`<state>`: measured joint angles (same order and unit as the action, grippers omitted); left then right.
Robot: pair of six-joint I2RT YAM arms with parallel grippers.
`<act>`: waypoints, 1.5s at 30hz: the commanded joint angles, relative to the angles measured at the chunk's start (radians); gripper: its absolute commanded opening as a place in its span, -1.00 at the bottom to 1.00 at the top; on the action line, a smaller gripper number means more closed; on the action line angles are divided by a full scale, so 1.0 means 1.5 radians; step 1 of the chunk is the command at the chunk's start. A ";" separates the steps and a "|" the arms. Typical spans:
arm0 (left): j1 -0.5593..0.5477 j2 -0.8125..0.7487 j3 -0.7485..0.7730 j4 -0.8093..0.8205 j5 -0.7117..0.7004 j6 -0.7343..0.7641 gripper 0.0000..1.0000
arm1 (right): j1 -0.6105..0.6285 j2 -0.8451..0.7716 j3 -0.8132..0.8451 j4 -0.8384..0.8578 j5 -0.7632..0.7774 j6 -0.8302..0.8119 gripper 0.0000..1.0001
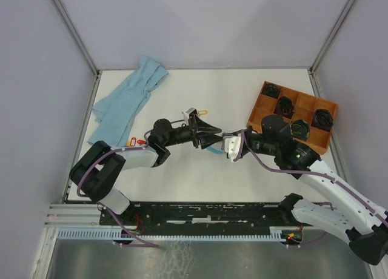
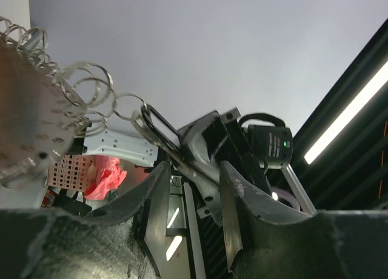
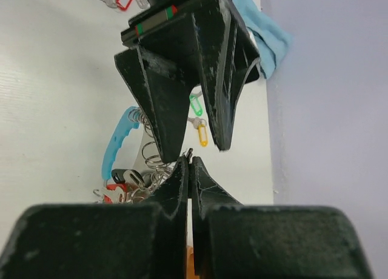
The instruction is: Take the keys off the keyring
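Observation:
The keyring (image 3: 117, 141), a loop of silver rings with one light blue stretch, hangs above the white table under both grippers; its rings (image 2: 91, 91) fill the upper left of the left wrist view. My right gripper (image 3: 190, 160) is shut on one of those rings. My left gripper (image 2: 194, 167) is open right in front of it, its fingers (image 3: 170, 109) apart with nothing between them. In the top view the left gripper (image 1: 212, 133) and right gripper (image 1: 222, 141) meet tip to tip over the keyring (image 1: 212, 150). Green- and yellow-tagged keys (image 3: 200, 124) lie beyond.
A wooden compartment tray (image 1: 260, 109) with dark parts stands at the right. A light blue cloth (image 1: 127, 100) lies at the back left. Loose red- and blue-tagged keys (image 1: 136, 141) rest by the left arm, and another tagged key (image 1: 197, 113) lies behind the grippers.

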<state>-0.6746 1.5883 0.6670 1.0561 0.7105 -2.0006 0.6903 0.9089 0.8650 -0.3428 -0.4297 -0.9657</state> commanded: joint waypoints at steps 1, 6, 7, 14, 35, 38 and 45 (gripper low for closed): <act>0.001 -0.057 -0.048 0.125 -0.005 0.035 -0.08 | -0.018 -0.011 0.044 -0.011 -0.039 0.079 -0.99; 0.002 -0.112 -0.124 0.127 -0.020 0.131 -0.01 | -0.040 -0.007 0.056 -0.027 -0.088 0.125 -0.99; 0.002 -0.125 -0.137 0.127 -0.024 0.152 -0.01 | -0.044 -0.004 0.059 -0.030 -0.097 0.134 -0.99; -0.002 -0.319 -0.208 -0.060 -0.113 0.567 -0.05 | -0.085 0.012 0.095 -0.059 -0.190 0.211 -0.99; -0.095 -0.314 -0.197 0.061 -0.121 1.320 0.94 | -0.170 0.108 0.245 -0.280 -0.434 0.247 -0.99; -0.094 -0.266 -0.166 0.059 -0.092 1.326 0.85 | -0.170 0.120 0.255 -0.307 -0.442 0.229 -0.99; -0.090 -0.171 -0.098 0.099 -0.017 1.289 0.50 | -0.169 0.140 0.265 -0.333 -0.443 0.211 -0.99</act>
<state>-0.8150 1.2919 0.4503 1.1038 0.5900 -0.0799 0.4419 1.1118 1.2022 -0.8360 -1.0382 -0.6189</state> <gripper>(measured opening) 0.795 0.016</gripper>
